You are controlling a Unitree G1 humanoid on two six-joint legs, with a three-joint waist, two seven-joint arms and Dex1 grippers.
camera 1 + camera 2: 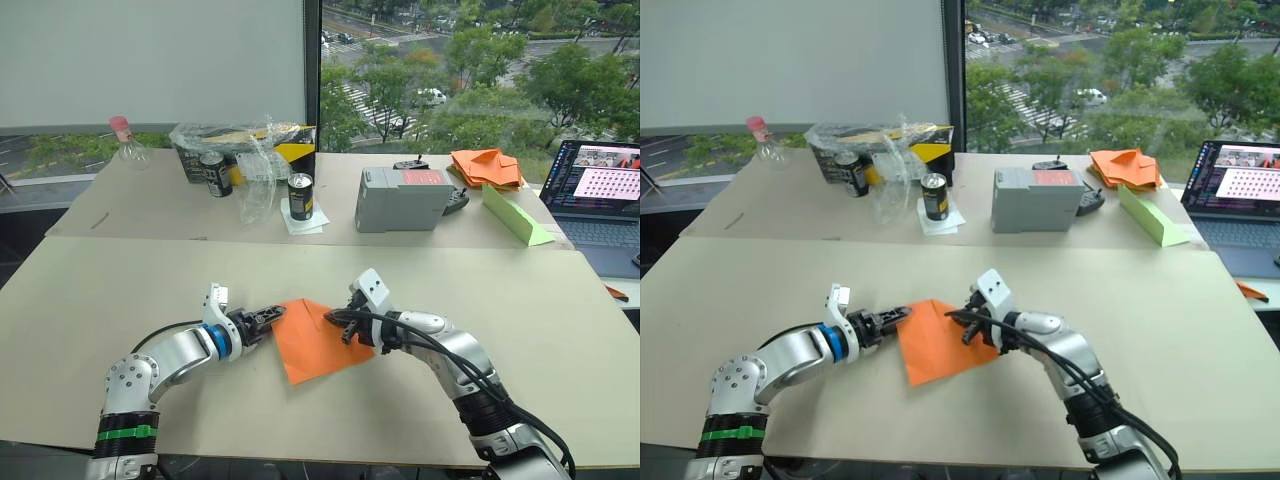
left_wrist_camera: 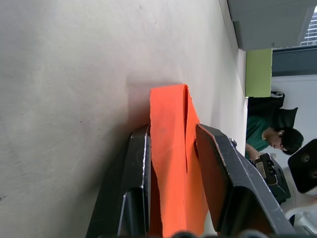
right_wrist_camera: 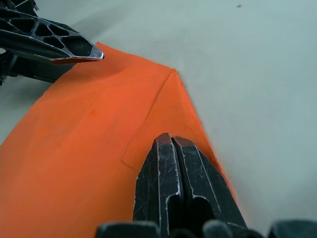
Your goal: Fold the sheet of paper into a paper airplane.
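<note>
Both head cameras are looking forward and down from above, sharing the worktop [image 1: 90, 330], the orange sheet of paper [image 1: 315, 345] and the windows at 12 o'clock. Each wrist camera is peering close along its own claw, both sharing that sheet.

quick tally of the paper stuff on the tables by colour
orange: 2 (the sheet of paper between the grippers, the heap of orange paper pieces on the far table)
light green: 1 (the paper wedge)
white: 1 (the paper under a can)
total: 4
</note>
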